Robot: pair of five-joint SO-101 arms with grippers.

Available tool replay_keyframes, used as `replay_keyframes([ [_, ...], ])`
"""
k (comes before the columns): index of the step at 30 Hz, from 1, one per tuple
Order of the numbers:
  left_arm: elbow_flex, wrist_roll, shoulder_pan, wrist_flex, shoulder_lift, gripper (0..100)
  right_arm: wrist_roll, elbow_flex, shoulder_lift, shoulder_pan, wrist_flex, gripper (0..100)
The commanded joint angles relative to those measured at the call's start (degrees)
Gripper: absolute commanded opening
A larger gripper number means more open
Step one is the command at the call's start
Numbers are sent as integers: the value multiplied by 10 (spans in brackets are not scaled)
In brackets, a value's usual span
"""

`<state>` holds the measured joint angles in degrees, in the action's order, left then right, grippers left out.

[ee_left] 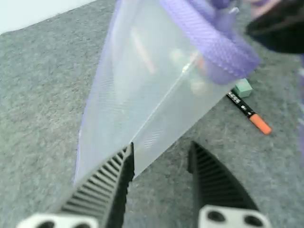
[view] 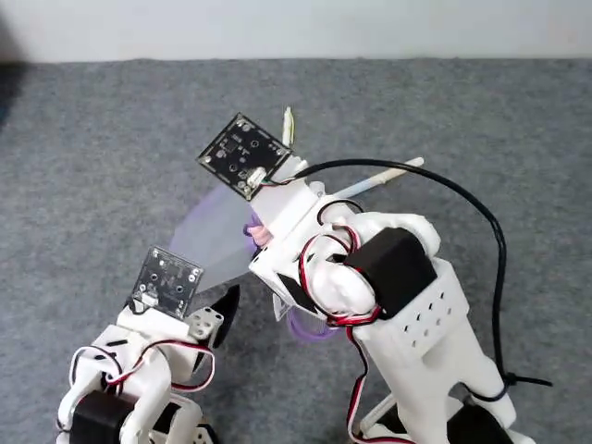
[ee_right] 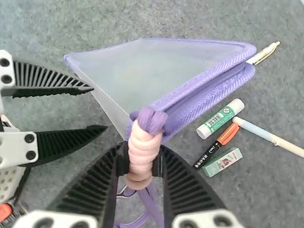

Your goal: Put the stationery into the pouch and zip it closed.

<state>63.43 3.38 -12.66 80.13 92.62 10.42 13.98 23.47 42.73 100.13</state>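
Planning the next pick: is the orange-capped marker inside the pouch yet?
Out: the marker lies on the grey mat outside the pouch, between the glue stick and the green box.

Lighting: bright, even, diffuse. Shadows: soft and faint on the grey felt tabletop (view: 102, 166) beneath the translucent purple-edged plastic pouch (ee_left: 142, 90). Glare: mild pale sheen on the pouch face. Dark patch: high view's upper-left corner.

The translucent, purple-edged pouch (ee_right: 156, 76) was held tilted at centre frame, its pink pull (ee_right: 141, 147) below. At right were laid a glue stick (ee_right: 221, 118), orange-capped marker (ee_right: 216, 145), green box (ee_right: 222, 161) and pale pen (ee_right: 273, 139).
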Motion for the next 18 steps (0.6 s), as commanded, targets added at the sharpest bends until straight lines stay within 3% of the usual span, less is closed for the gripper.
replay_keyframes([
  [1, -10, -8, 53, -26, -10, 216, -13, 15, 21, 5, 8, 8],
  [12, 15, 62, 206, -70, -6, 217, -11, 12, 65, 27, 25, 8],
  [18, -4, 64, 224, -70, -6, 216, -11, 14, 73, 75, 24, 8],
])
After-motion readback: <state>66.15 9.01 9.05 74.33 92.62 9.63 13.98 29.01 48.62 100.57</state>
